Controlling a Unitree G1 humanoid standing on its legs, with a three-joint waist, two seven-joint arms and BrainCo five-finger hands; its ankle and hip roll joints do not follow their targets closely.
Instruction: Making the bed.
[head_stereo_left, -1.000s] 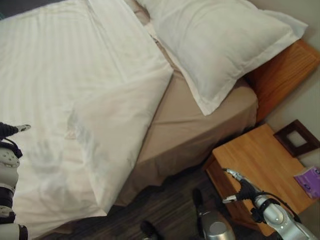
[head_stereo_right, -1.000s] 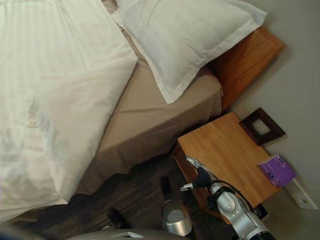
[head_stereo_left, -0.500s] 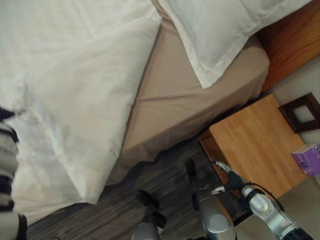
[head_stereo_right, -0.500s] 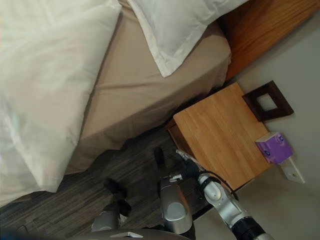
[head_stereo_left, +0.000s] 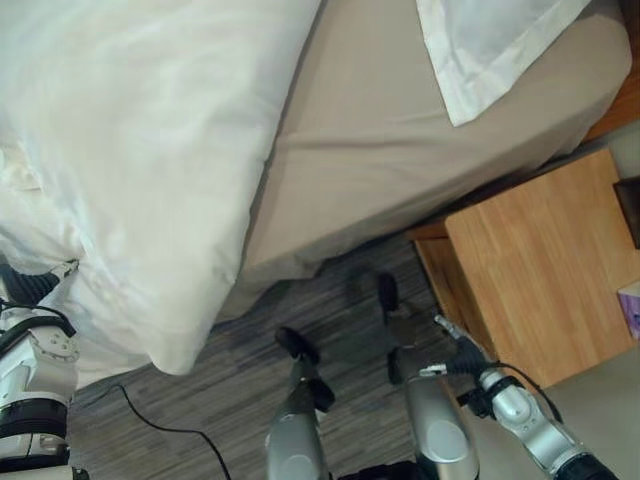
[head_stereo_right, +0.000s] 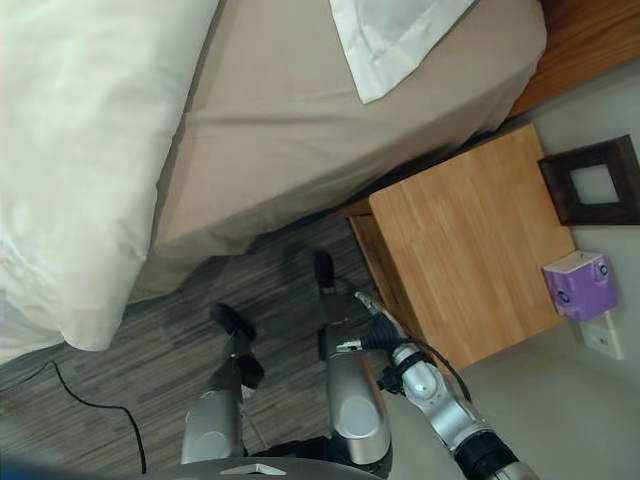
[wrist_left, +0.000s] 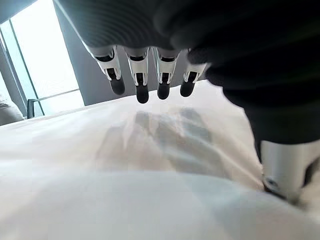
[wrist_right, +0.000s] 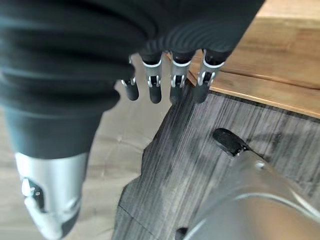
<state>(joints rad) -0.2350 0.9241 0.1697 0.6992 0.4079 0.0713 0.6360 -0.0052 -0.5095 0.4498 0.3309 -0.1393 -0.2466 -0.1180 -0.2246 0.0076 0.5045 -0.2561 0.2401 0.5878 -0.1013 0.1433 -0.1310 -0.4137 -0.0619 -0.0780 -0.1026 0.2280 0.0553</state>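
A white duvet (head_stereo_left: 150, 150) lies bunched on the bed's left part, with its folded corner hanging over the side towards the floor. To its right the beige sheet (head_stereo_left: 400, 130) is bare, and a white pillow's corner (head_stereo_left: 490, 50) shows at the top. My left hand (head_stereo_left: 40, 290) is at the duvet's lower left edge. In the left wrist view its fingers (wrist_left: 142, 80) are straight and hover just over the white cloth (wrist_left: 125, 175), holding nothing. My right hand (head_stereo_left: 455, 352) hangs open over the floor beside the nightstand, fingers (wrist_right: 172, 75) straight and empty.
A wooden nightstand (head_stereo_right: 470, 240) stands close to the bed's right side. By the wall behind it are a purple tissue box (head_stereo_right: 578, 285) and a dark picture frame (head_stereo_right: 592, 182). The wooden headboard (head_stereo_right: 590, 40) is at the top right. Grey striped floor (head_stereo_left: 200, 400) runs along the bedside.
The whole picture has shifted: the camera now looks lower, so the bed sits higher in the picture and more floor shows. Both hands stay open, left by the duvet, right by the nightstand.
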